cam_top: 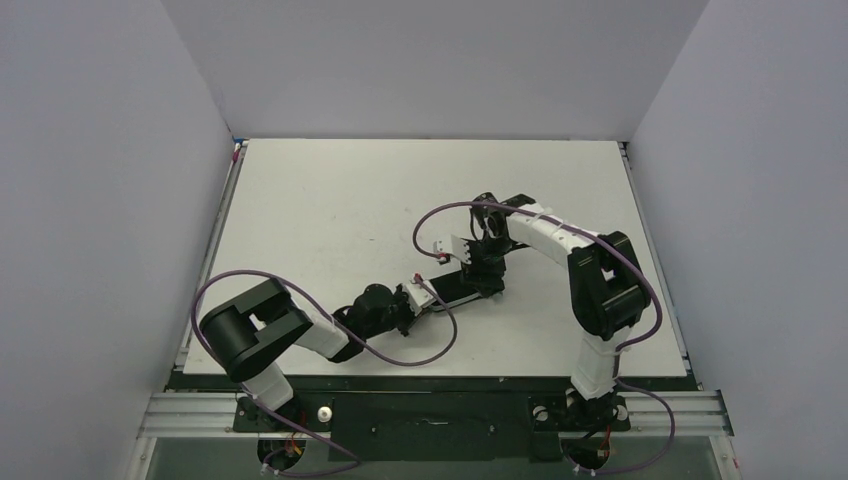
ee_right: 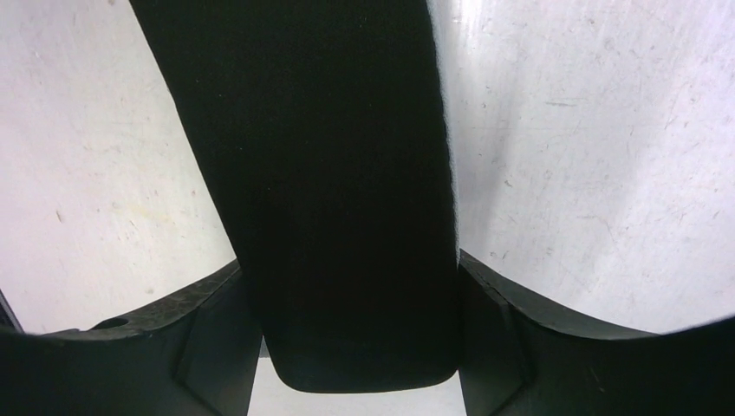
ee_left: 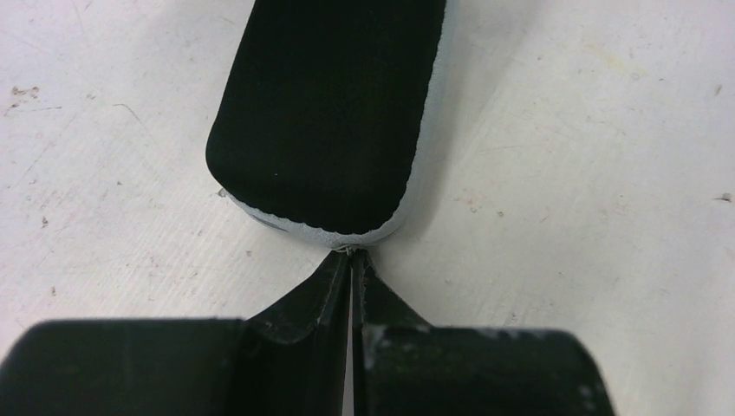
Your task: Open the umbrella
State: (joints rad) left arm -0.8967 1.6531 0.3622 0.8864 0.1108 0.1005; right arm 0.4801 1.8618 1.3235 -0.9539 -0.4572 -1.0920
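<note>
Right wrist view: right jaws clasp the flat, matte-black, round-cornered umbrella [ee_right: 347, 217]; left jaws clenched.

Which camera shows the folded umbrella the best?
The left wrist view. There the umbrella lies close and sharp, showing its rounded black end and pale edge. The top view shows only a tiny dark sliver, mostly hidden; the right wrist view shows just dark fabric, poorly lit.

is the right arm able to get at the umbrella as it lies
Likely yes: the right end effector straddles the umbrella, fingers seemingly pressed on both sides, nothing in between.
</note>
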